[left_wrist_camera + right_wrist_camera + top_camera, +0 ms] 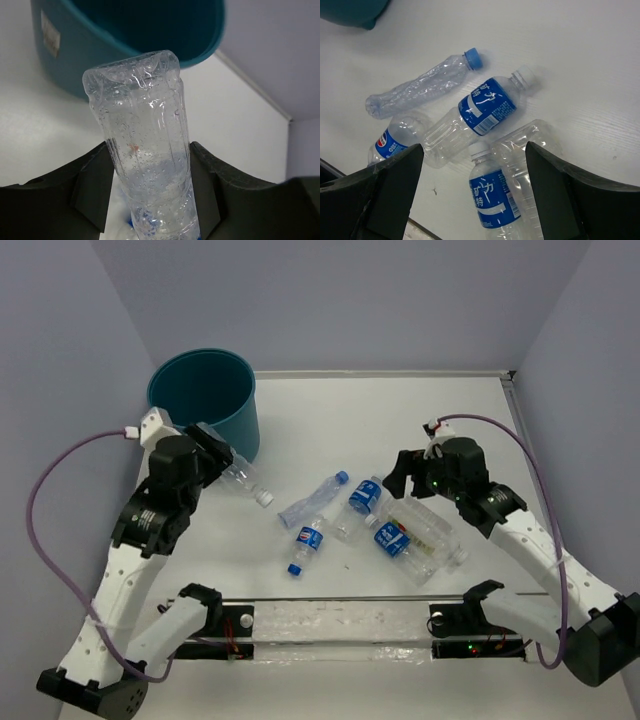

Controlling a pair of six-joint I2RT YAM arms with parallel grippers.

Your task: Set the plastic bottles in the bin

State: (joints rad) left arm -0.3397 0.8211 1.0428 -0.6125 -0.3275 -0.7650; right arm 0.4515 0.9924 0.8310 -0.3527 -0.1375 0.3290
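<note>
My left gripper is shut on a clear plastic bottle, held off the table right beside the teal bin. In the left wrist view that bottle stands between the black fingers, its base pointing toward the bin. Several more plastic bottles lie together mid-table: a crushed one with a blue cap, two with blue labels, a small one and a larger clear one. My right gripper hangs open above them, with nothing between its fingers.
A clear rail with black clamps runs along the table's near edge between the arm bases. Grey walls close in the left, back and right sides. A purple cable loops off each arm.
</note>
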